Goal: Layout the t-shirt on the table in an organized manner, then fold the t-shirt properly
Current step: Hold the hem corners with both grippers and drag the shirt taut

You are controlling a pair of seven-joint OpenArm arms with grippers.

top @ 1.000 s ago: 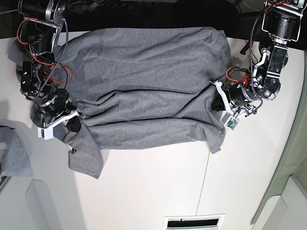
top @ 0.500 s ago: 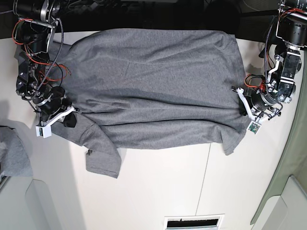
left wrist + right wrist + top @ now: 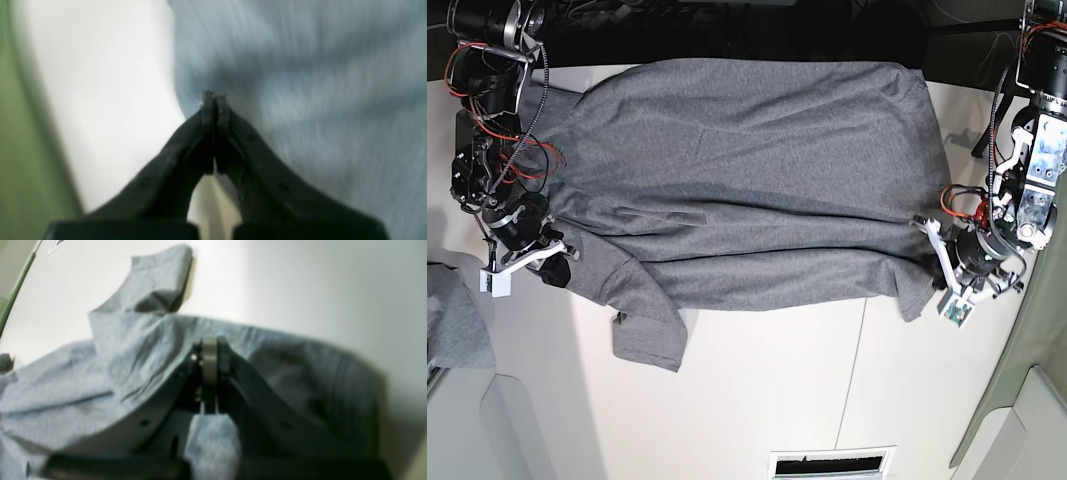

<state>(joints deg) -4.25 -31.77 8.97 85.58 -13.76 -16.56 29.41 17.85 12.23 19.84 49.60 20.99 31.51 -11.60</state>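
Both pairs of fingers are pinched closed on cloth: in the left wrist view the left gripper [image 3: 215,100] has its dark, curved fingers [image 3: 206,113] pressed tip to tip on the hem edge of the t-shirt [image 3: 300,83], and in the right wrist view the right gripper [image 3: 210,350] clamps a fold of the same shirt, with a tongue of grey knit showing between the finger bases. From the base view the t-shirt [image 3: 747,170] lies spread wide across the white desk [image 3: 757,400], a soft heather-grey knit with shallow creases running across its body and a darker shadowed fold through the middle. One short sleeve [image 3: 647,335] hangs out from the lower edge as a rough flap, its hem slightly curled. The left gripper [image 3: 942,260] holds the shirt's edge on that view's right side, the right gripper [image 3: 552,265] the opposite edge. A thin dark seam [image 3: 852,390] crosses the smooth desk below the shirt. Both wrist views are blurred.
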